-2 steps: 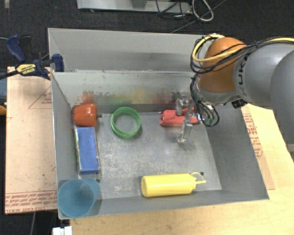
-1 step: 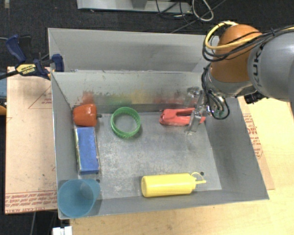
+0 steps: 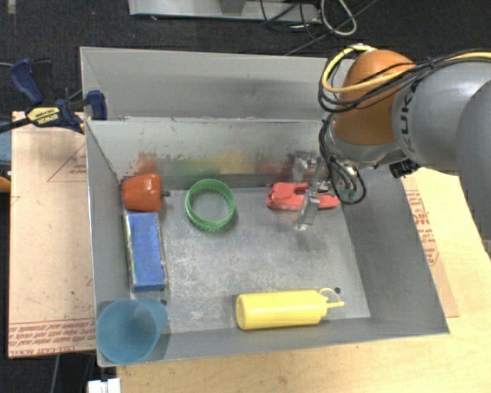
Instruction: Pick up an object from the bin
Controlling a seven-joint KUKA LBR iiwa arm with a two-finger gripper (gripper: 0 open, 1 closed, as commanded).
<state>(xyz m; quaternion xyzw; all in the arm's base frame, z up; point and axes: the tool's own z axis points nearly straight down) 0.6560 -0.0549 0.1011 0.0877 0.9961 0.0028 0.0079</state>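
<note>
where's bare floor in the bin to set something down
Widest bare patch: mid-floor, bordered by green ring, blue block and yellow bottle. A smaller one lies between gripper and bottle, by the right wall. Crowded: left wall, with orange piece, block, cup.

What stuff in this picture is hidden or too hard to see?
1. The red thing, camera view: the gripper covers its middle, so its shape is unclear.
2. Whether the gripper grips the red thing: the arm above hides that.
3. The bin, back right corner: hidden under the arm.
4. The orange thing by the left wall: hard to tell what it is.
</note>
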